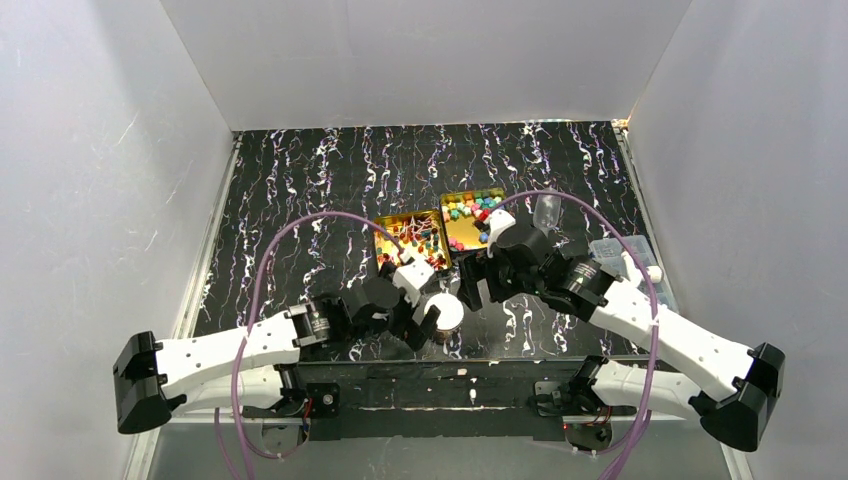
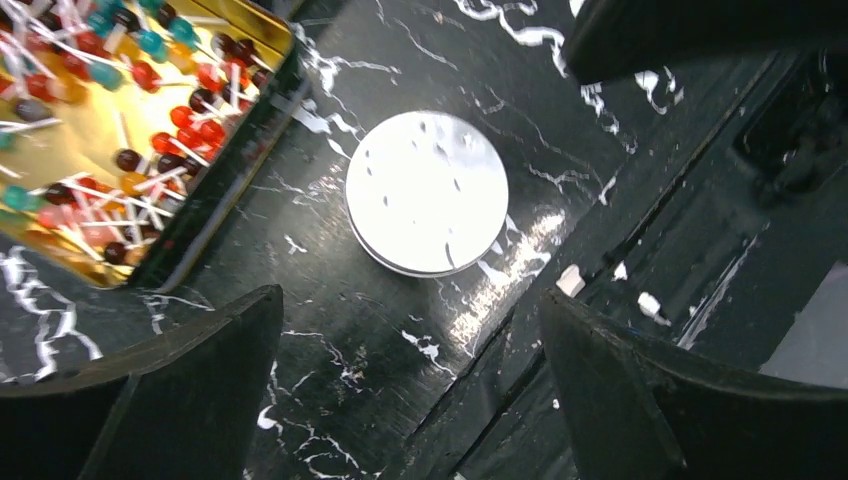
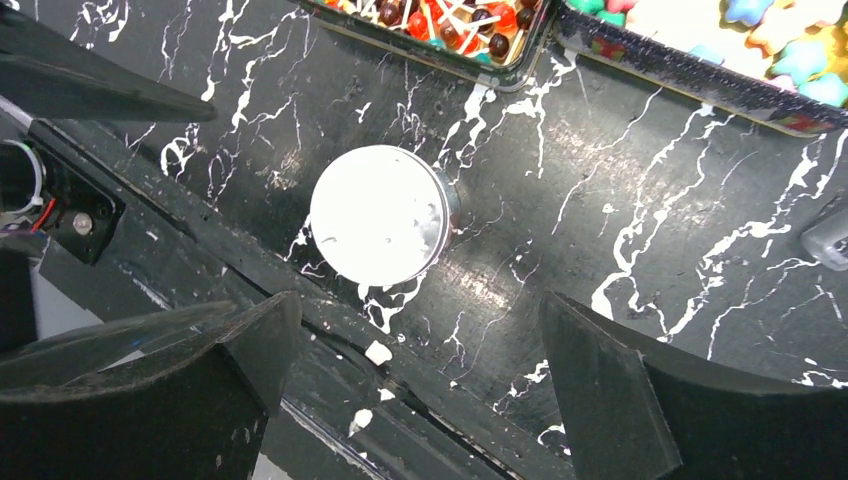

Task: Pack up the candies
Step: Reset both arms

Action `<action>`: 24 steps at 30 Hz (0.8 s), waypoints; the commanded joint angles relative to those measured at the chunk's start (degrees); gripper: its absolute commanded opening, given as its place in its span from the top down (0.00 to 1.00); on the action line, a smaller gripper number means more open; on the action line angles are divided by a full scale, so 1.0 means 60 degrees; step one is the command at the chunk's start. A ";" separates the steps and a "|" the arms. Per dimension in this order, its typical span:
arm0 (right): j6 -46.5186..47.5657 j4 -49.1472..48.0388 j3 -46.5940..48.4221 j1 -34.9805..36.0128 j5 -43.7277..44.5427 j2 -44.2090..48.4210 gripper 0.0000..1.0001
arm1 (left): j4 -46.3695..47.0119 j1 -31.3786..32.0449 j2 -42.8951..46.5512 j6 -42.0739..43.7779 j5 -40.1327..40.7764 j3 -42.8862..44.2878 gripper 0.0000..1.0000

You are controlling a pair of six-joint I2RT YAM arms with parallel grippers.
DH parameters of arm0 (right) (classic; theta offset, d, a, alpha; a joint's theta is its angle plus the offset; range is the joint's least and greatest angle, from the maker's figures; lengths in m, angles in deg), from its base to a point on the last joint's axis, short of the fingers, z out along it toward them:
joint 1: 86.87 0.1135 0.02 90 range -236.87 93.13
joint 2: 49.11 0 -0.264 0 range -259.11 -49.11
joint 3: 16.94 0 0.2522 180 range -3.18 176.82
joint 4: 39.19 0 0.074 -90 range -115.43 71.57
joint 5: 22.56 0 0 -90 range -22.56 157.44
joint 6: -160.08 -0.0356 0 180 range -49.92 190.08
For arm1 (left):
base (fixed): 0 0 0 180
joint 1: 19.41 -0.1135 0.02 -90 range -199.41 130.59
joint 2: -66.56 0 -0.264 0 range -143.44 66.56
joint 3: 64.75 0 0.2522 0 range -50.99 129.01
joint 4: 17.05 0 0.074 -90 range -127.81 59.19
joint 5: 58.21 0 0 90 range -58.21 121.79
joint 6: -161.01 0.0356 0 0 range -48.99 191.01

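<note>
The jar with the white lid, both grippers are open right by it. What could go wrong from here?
1. The jar stands close to the near edge of the table; a nudge from either gripper could push it off.
2. The left gripper and right gripper both hang open over that jar, so the arms might collide.
3. The tin of candies sits beside the jar; a wide sweep could clip it.

Robot lab cell, white panel walls (image 1: pixel 420 60) around black marbled tabletop (image 1: pixel 300 200), left arm (image 1: pixel 230 350), right arm (image 1: pixel 680 345) bolted at edge
</note>
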 commanded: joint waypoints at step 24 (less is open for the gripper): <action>0.2051 0.1454 0.4958 -0.5424 -0.1964 -0.2281 0.01 | -0.7378 -0.4676 -0.1652 0.0044 -0.1717 0.7732 0.02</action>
